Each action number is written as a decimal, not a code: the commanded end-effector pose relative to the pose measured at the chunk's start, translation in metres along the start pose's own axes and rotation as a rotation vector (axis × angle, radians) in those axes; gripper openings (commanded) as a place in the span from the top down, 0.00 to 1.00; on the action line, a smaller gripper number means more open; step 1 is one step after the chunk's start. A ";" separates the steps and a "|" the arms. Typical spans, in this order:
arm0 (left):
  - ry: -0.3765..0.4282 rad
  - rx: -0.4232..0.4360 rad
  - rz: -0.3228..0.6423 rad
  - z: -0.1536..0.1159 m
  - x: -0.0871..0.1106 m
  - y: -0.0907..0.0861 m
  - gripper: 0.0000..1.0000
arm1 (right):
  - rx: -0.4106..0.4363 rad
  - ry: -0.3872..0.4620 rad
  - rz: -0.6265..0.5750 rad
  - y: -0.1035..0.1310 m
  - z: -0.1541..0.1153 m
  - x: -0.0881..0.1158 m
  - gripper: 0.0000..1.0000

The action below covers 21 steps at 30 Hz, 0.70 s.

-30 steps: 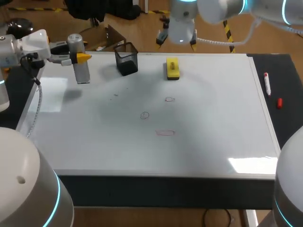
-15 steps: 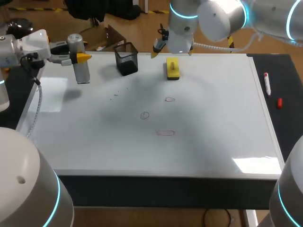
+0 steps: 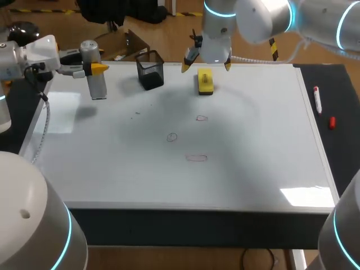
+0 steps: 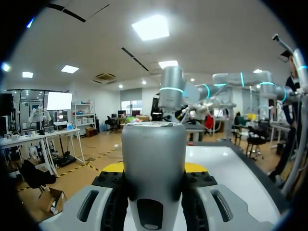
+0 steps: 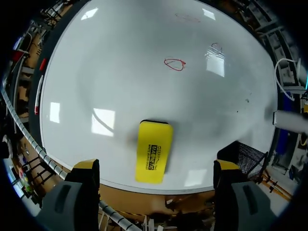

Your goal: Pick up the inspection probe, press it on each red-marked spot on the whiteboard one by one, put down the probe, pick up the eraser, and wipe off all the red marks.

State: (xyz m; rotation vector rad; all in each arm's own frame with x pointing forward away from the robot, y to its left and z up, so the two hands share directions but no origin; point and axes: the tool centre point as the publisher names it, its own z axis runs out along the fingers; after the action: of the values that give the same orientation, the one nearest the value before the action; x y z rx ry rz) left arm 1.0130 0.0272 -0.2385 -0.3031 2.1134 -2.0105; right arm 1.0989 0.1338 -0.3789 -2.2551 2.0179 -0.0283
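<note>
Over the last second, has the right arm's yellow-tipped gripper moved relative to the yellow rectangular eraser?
Yes. The right gripper has come down toward the yellow eraser, which stayed put; its open fingers now hang either side of its far end.

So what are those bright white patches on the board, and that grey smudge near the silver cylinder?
Head view: the patches are ceiling-light glare on the whiteboard, front right and at the left edge; the smudge is a shadow by the probe. Right wrist view: similar glare lies beside the eraser and near a red mark.
</note>
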 end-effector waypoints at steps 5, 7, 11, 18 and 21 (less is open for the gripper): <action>-0.003 0.001 0.002 0.000 0.001 -0.001 1.00 | -0.038 0.008 0.000 -0.007 0.010 -0.001 0.06; -0.003 0.001 0.002 0.000 0.001 -0.001 1.00 | -0.047 0.005 0.006 -0.007 0.013 -0.002 0.05; -0.003 0.001 0.002 0.000 0.001 -0.001 1.00 | -0.056 0.010 0.011 -0.005 0.019 -0.003 0.02; -0.003 0.001 0.002 0.000 0.001 -0.001 1.00 | -0.079 0.026 0.038 -0.004 0.031 0.001 0.08; -0.003 0.001 0.002 0.000 0.001 -0.001 1.00 | -0.082 0.031 0.042 -0.005 0.032 0.001 0.09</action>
State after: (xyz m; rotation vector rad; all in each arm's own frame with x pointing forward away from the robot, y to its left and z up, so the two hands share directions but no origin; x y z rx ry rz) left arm 1.0130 0.0272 -0.2385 -0.3031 2.1134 -2.0105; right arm 1.1015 0.1329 -0.4093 -2.2632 2.1102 0.0240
